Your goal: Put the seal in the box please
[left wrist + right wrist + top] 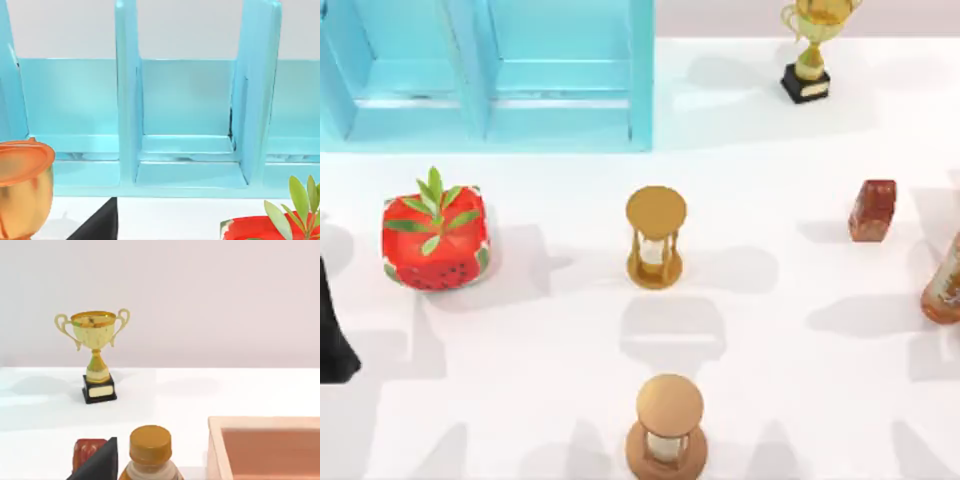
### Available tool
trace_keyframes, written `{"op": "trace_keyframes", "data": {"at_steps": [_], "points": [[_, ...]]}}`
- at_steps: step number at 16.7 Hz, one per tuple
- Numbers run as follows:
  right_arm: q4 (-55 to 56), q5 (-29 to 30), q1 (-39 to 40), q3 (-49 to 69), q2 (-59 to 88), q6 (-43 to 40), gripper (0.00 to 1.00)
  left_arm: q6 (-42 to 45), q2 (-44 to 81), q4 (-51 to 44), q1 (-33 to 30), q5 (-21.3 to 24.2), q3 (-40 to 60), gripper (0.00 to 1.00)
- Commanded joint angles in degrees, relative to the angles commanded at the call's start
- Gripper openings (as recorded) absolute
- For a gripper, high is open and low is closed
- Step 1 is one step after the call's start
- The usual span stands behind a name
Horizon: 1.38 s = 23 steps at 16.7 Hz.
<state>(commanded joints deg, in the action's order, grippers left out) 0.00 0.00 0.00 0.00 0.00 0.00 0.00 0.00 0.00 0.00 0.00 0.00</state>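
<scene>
seal (pixel 872 210) upright, right of frame, untouched | box (pixel 640 70) past right edge | left arm (pixel 335 335) at left edge | claw opening impossible to tell, both sides

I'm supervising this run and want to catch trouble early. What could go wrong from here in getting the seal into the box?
1. The seal stands near the table's right side, with the orange-brown bottle just beside it; a gripper coming down could knock the bottle over.
2. The box sits at the far right, so a low carry risks clipping the bottle or the box's wall.
3. The seal is a small upright block and may tip if gripped off-centre.
</scene>
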Motion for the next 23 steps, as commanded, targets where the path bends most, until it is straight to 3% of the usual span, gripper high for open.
{"op": "trace_keyframes", "data": {"at_steps": [4, 8, 23], "points": [[-1.35, -0.06, 0.26, 1.72, 1.70, 0.17, 1.00, 0.00, 0.00, 0.00, 0.00, 0.00, 0.00, 1.00], [-8.90, -0.16, 1.45, 12.31, 12.23, 1.23, 1.00, 0.00, 0.00, 0.00, 0.00, 0.00, 0.00, 1.00], [-60.61, 0.25, 8.53, 88.70, 97.44, 9.03, 1.00, 0.00, 0.00, 0.00, 0.00, 0.00, 0.00, 1.00]]}}
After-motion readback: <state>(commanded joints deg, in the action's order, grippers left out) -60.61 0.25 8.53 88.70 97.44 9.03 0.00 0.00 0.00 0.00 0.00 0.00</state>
